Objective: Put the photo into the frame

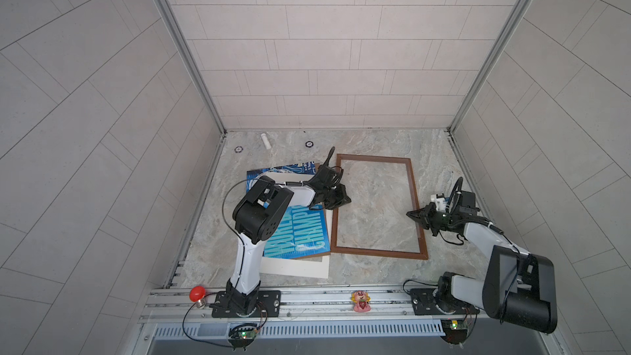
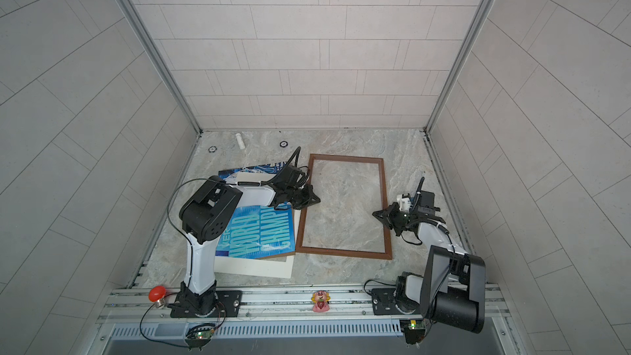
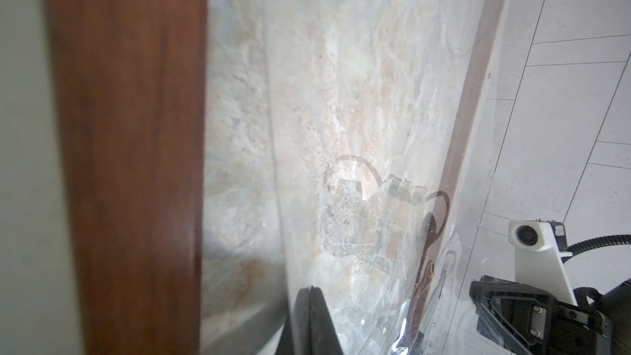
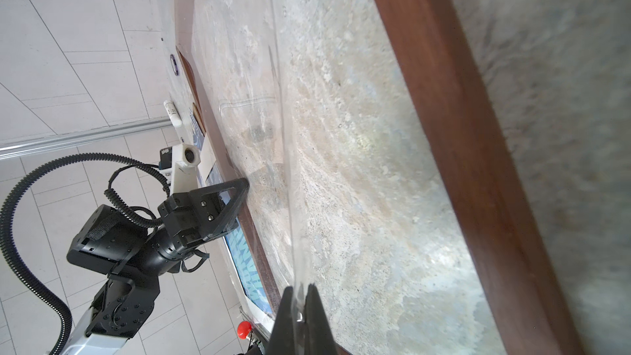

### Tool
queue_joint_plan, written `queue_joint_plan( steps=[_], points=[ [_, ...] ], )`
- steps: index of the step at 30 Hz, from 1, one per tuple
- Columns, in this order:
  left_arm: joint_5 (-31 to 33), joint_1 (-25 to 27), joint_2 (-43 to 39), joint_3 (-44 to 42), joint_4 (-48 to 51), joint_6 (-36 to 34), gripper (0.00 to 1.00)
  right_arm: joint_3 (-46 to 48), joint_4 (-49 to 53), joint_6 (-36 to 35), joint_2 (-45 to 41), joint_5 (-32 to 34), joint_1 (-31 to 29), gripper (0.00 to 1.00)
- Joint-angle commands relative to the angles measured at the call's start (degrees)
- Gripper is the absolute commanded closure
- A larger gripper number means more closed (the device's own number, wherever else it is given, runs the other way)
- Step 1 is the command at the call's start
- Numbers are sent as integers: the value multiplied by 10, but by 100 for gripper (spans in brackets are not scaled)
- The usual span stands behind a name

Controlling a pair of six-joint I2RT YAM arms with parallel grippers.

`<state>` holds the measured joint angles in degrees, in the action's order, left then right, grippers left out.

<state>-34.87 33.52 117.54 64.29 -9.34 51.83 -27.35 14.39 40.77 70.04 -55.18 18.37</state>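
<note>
The photo (image 1: 300, 233) lies flat just left of the frame (image 1: 379, 253), stacked on a brown backing board (image 1: 312, 257) and a cream mat (image 1: 297, 269), partly under the left arm. Over the frame's opening hangs a clear sheet (image 3: 358, 199). The left gripper (image 1: 344, 199) pinches it above the frame's left rail and the right gripper (image 1: 410, 214) above the right rail, each with its jaws pressed onto the sheet.

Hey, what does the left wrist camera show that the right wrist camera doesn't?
Only left wrist: the right arm's white camera mount. Only right wrist: the photo, a white tube and a red bulb. Both: the frame, the marble table, and a clear sheet pinched by the left gripper and the right gripper, each shut in its own view.
</note>
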Motion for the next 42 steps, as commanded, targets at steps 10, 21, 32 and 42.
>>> queue_joint_plan(
  steps=[10, 21, 32, 42],
  points=[
    [2, 4, -15, -21, -2, 2, 100, 1, 8, -4, -10, -7, -2, 100],
    [0, 5, -21, -27, -1, 2, 100, 0, 14, -7, -14, -6, 0, 100],
    [-4, 8, -21, -34, -14, 12, 100, -4, 15, -20, 0, -7, 14, 100],
    [-4, 10, -20, -38, -17, 15, 100, -8, 18, -25, 5, -8, 16, 100]
  ],
)
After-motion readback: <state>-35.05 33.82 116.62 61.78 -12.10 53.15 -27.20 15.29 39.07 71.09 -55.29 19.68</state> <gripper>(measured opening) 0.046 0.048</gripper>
